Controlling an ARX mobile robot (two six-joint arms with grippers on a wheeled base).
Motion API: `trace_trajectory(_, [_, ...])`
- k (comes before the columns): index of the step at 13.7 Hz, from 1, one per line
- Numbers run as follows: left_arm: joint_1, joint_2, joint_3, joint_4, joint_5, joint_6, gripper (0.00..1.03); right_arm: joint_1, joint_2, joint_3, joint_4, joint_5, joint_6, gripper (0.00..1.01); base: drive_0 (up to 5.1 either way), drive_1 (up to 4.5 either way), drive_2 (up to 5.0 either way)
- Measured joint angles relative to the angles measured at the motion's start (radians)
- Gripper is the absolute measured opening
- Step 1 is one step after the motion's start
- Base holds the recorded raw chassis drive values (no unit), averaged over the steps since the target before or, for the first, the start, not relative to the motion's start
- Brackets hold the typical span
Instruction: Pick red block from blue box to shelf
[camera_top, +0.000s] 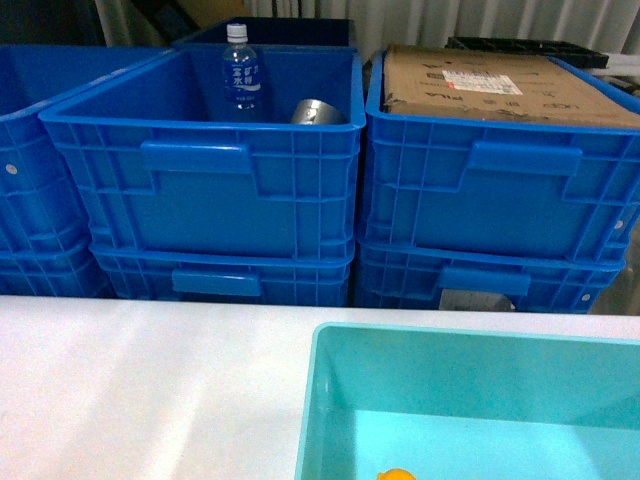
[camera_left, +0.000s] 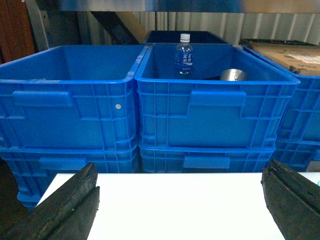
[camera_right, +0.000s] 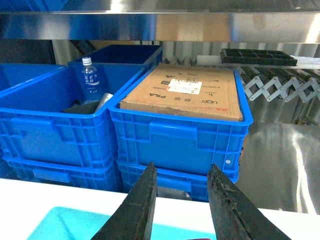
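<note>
Gaping wide, the left gripper (camera_left: 180, 200) holds nothing above the white table (camera_left: 180, 210); the right gripper (camera_right: 182, 200) stands narrower, holding the red block. Beyond both, mid-frame, the blue box (camera_top: 210, 170) contains one water bottle (camera_top: 240, 70) and one metal can (camera_top: 318, 112). Only a sliver of the red block shows. One cardboard sheet (camera_top: 490, 85) caps the neighbouring bin.
</note>
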Motion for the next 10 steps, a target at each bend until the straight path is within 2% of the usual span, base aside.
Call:
trace_trajectory(1, [0.000, 0.000, 0.000, 0.000, 0.000, 0.000, 0.98, 0.043, 0.009, -0.004, 0.007, 0.043, 0.000, 0.25, 0.0, 0.00, 0.0])
trace_trajectory(3, [0.000, 0.000, 0.000, 0.000, 0.000, 0.000, 0.98, 0.094, 0.028, -0.009, 0.032, 0.110, 0.000, 0.25, 0.0, 0.00, 0.0])
trace_trajectory(5, [0.000, 0.000, 0.000, 0.000, 0.000, 0.000, 0.98, 0.101, 0.038, -0.021, 0.028, 0.122, 0.007, 0.25, 0.0, 0.00, 0.0])
trace_trajectory(7, [0.000, 0.000, 0.000, 0.000, 0.000, 0.000, 0.98, 0.088, 0.037, -0.022, 0.032, 0.113, 0.010, 0.25, 0.0, 0.00, 0.0])
trace_trajectory(9, [0.000, 0.000, 0.000, 0.000, 0.000, 0.000, 0.98, 0.034, 0.037, -0.022, 0.028, 0.049, 0.010, 0.25, 0.0, 0.00, 0.0])
trace_trajectory(10, [0.000, 0.000, 0.000, 0.000, 0.000, 0.000, 0.98, -0.023, 0.037, -0.022, 0.039, -0.010, 0.010, 0.25, 0.0, 0.00, 0.0])
